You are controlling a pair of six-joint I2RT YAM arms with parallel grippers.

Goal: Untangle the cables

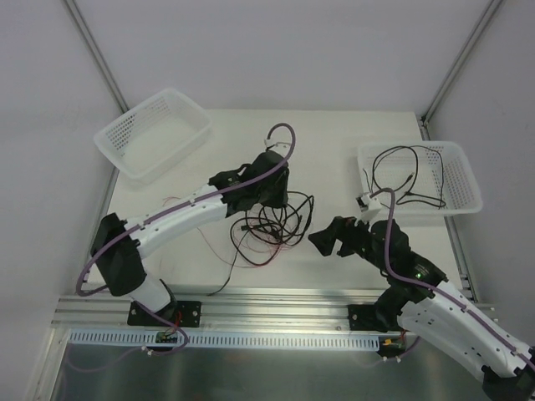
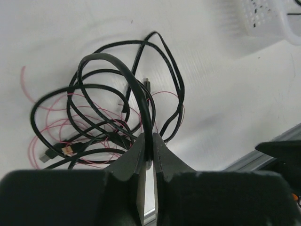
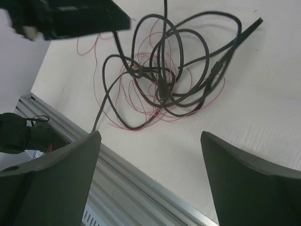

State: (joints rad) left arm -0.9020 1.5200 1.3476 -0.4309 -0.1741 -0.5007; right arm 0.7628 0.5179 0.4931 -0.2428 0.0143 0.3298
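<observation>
A tangle of black and thin red cables [image 1: 272, 227] lies on the white table between the two arms. My left gripper [image 1: 276, 199] is over its far side, shut on one thick black cable [image 2: 126, 71] that arcs up from the pile [image 2: 94, 123] into the jaws [image 2: 148, 140]. My right gripper [image 1: 321, 241] is open and empty, just right of the tangle and above the table. In the right wrist view the tangle [image 3: 174, 70] lies beyond the wide-open fingers [image 3: 70, 165]. The left gripper [image 3: 70, 16] shows at that view's top left.
A white basket [image 1: 464, 180] at the right holds a few black cables [image 1: 401, 171]. An empty white basket [image 1: 155, 134] stands at the far left. An aluminium rail [image 1: 251, 307] runs along the table's near edge and shows in the right wrist view [image 3: 141, 188].
</observation>
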